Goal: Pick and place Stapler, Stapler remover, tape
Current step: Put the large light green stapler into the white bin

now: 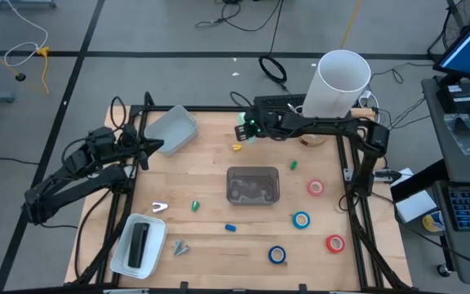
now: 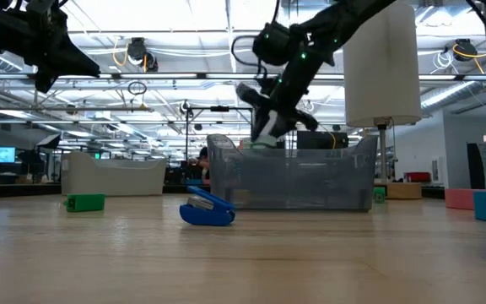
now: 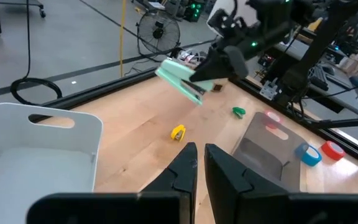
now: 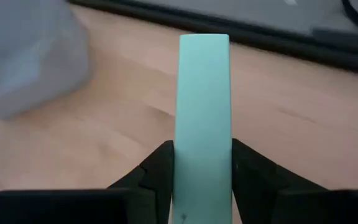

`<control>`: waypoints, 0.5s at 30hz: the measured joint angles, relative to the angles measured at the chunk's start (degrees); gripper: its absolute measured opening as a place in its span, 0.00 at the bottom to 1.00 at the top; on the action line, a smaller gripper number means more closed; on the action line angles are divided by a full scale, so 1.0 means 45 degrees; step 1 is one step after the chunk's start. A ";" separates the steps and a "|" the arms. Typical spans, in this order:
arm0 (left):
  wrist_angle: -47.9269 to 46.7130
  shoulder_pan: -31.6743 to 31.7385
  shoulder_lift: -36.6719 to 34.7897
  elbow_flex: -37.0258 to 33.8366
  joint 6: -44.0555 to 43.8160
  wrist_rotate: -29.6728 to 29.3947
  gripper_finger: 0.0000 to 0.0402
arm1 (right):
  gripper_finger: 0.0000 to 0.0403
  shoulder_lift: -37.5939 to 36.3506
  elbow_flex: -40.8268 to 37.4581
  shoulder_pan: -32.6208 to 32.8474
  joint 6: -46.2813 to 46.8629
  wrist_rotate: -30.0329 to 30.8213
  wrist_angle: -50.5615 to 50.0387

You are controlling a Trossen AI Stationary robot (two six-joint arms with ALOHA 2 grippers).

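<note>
Left wrist view: right tool (image 3: 197,78) clamps stapler (image 3: 180,81) aloft, likely carrying it binward | left tool (image 3: 199,163) closed, empty

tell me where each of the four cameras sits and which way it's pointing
High view: above the table, looking straight down; both arms show, left gripper by the grey bin, right gripper at the far edge.
Low view: at tabletop height, looking level across; the right arm comes in from above.
Left wrist view: on the left arm, looking past its shut fingers across the table.
Right wrist view: on the right arm, looking down its fingers.
Shared: the mint green stapler held by the right gripper also shows in the left wrist view.
</note>
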 joint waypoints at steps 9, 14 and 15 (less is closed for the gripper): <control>0.1583 -0.0015 0.0235 0.0012 0.0606 0.0364 0.11 | 0.29 -0.0842 0.0010 0.0836 -0.2977 -0.0030 0.1072; 0.2922 -0.0270 0.0992 0.0005 0.0282 0.0629 0.24 | 0.29 -0.0919 0.0010 0.1425 -0.4238 -0.0115 0.1430; 0.3332 -0.0355 0.1202 0.0015 0.0223 0.0656 0.27 | 0.29 -0.0919 0.0010 0.1513 -0.4440 -0.0115 0.1392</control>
